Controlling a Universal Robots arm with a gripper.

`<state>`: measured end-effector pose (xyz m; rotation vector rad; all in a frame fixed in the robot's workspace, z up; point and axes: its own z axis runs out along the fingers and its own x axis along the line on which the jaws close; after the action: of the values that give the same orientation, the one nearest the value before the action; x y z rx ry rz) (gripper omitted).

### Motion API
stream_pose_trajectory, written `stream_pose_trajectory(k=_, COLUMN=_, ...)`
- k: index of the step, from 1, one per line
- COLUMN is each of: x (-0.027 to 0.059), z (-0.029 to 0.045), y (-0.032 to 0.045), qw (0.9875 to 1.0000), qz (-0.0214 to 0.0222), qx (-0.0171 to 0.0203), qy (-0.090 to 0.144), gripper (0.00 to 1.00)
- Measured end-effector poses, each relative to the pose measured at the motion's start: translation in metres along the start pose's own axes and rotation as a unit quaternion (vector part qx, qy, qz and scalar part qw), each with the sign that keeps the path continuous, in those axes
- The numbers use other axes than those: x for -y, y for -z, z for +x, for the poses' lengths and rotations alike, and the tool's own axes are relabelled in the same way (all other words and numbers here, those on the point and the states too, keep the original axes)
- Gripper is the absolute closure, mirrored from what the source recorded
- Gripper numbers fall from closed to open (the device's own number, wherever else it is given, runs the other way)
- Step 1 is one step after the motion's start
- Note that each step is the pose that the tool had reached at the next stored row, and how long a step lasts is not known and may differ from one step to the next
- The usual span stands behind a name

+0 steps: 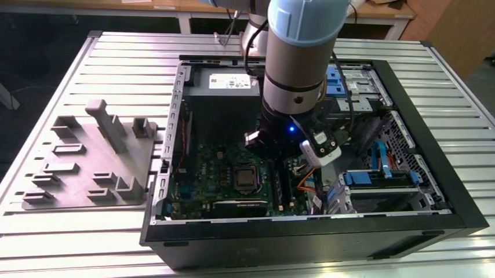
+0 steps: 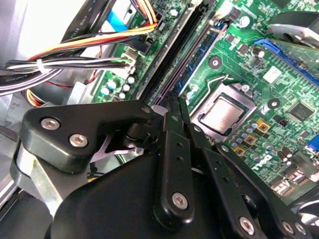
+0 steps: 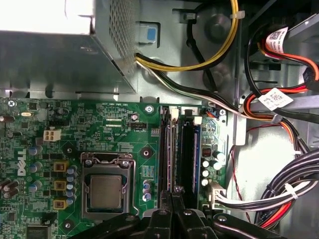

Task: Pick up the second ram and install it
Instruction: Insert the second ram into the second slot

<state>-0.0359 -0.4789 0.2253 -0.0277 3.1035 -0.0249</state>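
Gripper (image 2: 174,107), black metal two-finger pincer on grey-blue robot arm (image 1: 298,58), reaches down into open black computer case (image 1: 309,234). Fingers (image 2: 172,144) clenched, seemingly on second ram (image 3: 169,154), a long thin blackish-green memory stick. Stick stands edge-up along slot in green motherboard (image 3: 124,124), just on exterior view's right of silver CPU socket (image 3: 105,191). Pinch on upper edge likely keeps stick upright, lined up with slot.

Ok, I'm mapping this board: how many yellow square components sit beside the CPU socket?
3 yellow components, lined along one side of the CPU socket in the first wrist view: one end, middle, other end. The gripper may hide more.
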Motion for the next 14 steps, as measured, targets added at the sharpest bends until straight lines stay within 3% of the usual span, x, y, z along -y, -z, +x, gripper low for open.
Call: stream_pose_trajectory(k=14, x=0.0009, z=0.0000, y=-0.0001, qw=1.0000, qz=0.0023, qx=-0.0001, qy=0.000, gripper=0.89)
